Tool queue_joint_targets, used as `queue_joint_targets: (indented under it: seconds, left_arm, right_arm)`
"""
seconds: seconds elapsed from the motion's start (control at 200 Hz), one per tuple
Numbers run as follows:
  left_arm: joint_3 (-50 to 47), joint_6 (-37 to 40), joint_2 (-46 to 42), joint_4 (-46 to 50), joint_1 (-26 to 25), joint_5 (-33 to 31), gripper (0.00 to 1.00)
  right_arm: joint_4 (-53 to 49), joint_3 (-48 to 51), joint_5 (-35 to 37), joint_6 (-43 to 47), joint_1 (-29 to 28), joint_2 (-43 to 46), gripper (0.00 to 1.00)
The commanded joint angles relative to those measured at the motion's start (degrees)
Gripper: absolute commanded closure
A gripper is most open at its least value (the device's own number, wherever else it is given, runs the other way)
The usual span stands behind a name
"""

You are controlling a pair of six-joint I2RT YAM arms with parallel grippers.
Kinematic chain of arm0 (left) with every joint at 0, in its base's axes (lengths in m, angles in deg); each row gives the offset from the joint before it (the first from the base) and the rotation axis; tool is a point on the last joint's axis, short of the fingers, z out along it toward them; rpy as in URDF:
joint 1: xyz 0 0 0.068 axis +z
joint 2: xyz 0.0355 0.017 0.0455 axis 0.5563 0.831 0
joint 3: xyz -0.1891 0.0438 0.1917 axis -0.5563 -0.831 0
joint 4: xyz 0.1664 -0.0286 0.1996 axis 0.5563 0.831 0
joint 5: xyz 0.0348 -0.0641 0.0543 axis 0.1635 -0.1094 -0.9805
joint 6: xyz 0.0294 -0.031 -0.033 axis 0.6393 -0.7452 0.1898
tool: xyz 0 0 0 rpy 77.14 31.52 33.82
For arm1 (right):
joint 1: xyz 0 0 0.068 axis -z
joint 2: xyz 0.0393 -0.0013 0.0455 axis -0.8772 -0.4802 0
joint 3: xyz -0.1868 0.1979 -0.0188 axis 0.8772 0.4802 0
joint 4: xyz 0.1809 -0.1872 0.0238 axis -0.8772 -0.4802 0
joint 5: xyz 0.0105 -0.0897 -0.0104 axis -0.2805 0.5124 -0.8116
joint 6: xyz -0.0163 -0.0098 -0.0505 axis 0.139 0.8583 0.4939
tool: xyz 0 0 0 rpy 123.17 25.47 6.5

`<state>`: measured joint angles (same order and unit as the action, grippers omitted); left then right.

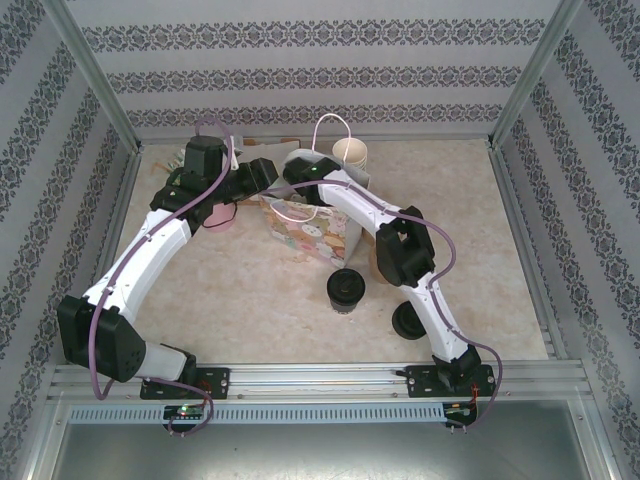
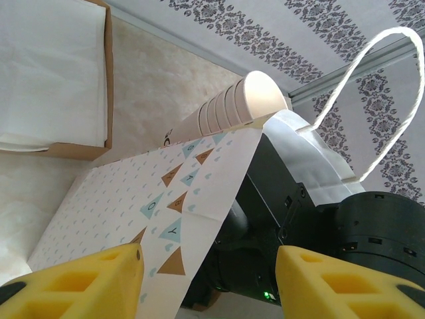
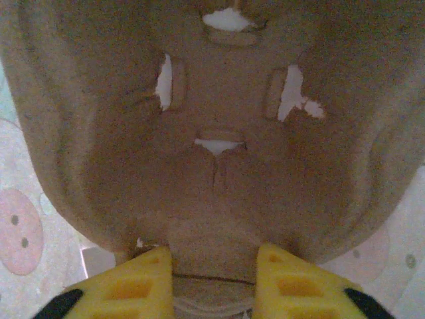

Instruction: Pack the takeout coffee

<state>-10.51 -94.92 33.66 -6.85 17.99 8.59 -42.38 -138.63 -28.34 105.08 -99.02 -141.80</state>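
Note:
The takeout coffee is hidden from me. A patterned paper gift bag [image 1: 312,236] stands mid-table with its mouth up. My right gripper [image 3: 214,279] reaches down inside it, its yellow fingers [image 3: 136,286] opening around a ridge of a brown moulded-pulp cup carrier [image 3: 219,100]. The bag's printed walls show at both sides of the carrier. My left gripper [image 2: 209,282] is open at the bag's left rim. Its left finger lies against the bag wall [image 2: 119,199], and the right arm's black wrist [image 2: 279,226] sits beyond the jaws.
A stack of lidless cream cups [image 1: 350,152] [image 2: 232,106] stands behind the bag. Black lids [image 1: 347,290] lie in front of it, another lid [image 1: 408,320] beside the right arm. A cardboard box of white paper [image 2: 53,73] sits at the back left. The bag's rope handle [image 2: 392,86] loops upward.

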Motion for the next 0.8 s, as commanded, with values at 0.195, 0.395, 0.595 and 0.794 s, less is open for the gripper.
queue_joint_targets:
  seconds: [0.195, 0.395, 0.595, 0.794]
  left_arm:
    - [1.7, 1.6, -1.4, 2.1, -1.2, -1.4, 0.44]
    - [1.3, 1.8, -2.3, 2.0, -1.2, -1.6, 0.44]
    - [1.6, 2.3, -2.5, 2.1, -1.2, -2.0, 0.44]
    - [3.5, 5.3, -2.8, 5.7, -1.2, -3.9, 0.44]
  right_arm:
    - [1.3, -0.8, -3.3, -2.7, -0.2, 8.1, 0.48]
    - [-0.5, -3.0, -2.7, -3.5, -0.4, 10.5, 0.43]
    - [-0.3, -4.4, -1.7, -3.9, -0.6, 13.5, 0.43]
    - [0.5, -5.6, -3.7, -2.8, -1.0, 16.5, 0.44]
